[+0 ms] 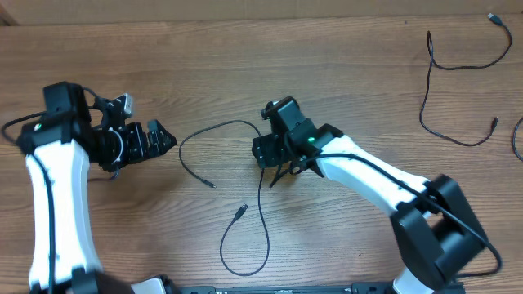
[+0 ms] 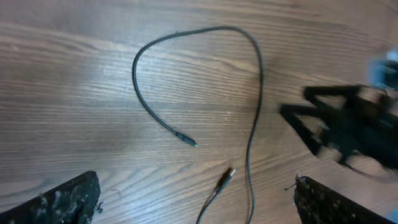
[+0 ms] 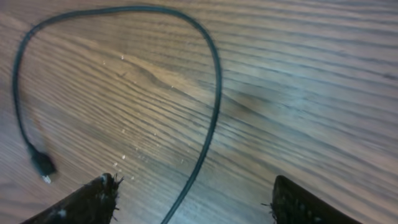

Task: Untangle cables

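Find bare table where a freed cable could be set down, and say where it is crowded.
Bare wood spans the table's far side, from the left gripper to the corner cable. Another patch lies between the centre cable's loop and the right arm's base. Crowded: the middle, where the right gripper straddles that cable.

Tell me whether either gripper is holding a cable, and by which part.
Nothing is held. The left gripper is open; the right gripper stands open astride the cable, not pinching it.

Overhead looks down; both wrist cams close, share cable (image 2: pixel 259 93).
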`<control>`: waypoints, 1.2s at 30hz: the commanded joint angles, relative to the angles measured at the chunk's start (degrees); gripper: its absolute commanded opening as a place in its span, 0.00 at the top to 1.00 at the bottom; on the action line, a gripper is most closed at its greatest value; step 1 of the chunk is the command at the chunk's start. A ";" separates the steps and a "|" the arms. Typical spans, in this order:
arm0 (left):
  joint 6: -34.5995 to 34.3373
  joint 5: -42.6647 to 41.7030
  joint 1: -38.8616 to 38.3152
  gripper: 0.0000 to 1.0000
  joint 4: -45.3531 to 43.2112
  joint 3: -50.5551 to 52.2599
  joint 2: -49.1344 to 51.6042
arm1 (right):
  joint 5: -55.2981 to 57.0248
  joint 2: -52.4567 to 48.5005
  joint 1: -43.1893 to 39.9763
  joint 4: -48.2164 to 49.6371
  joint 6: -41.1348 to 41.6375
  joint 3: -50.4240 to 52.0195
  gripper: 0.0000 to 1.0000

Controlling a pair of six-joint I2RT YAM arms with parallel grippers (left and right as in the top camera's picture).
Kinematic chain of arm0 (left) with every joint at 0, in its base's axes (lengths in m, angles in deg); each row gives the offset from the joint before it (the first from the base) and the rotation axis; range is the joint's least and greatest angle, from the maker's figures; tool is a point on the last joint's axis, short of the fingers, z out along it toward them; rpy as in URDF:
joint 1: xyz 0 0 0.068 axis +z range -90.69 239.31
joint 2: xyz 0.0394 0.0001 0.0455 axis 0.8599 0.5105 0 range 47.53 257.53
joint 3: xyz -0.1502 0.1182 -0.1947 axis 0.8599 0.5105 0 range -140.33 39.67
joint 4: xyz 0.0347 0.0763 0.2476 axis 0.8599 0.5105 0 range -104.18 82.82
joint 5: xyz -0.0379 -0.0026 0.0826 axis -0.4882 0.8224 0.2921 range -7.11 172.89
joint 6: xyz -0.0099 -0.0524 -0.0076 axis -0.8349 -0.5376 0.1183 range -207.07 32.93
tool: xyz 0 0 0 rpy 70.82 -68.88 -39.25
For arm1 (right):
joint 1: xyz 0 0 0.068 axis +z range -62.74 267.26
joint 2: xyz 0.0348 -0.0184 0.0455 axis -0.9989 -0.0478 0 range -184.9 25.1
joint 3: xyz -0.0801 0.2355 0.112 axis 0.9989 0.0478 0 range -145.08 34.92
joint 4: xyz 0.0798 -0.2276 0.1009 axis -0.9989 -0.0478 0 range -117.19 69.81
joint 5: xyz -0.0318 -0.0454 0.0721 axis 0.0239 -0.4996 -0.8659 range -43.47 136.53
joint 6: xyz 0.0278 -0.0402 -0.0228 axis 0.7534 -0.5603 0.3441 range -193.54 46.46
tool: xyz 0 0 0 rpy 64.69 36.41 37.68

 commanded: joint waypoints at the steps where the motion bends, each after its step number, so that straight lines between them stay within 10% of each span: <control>1: 5.22 -0.13 0.17 0.00 0.85 -0.15 -8.44 | 1.03 -2.21 1.07 2.95 -1.75 0.15 0.31; 21: 2.97 3.32 0.20 0.00 5.38 8.83 -28.09 | 7.61 -10.49 1.86 7.17 -5.99 0.15 0.96; 36: 2.97 3.30 0.20 0.00 5.31 8.83 -25.75 | 18.36 -5.11 -10.27 -14.34 -0.98 -6.91 0.96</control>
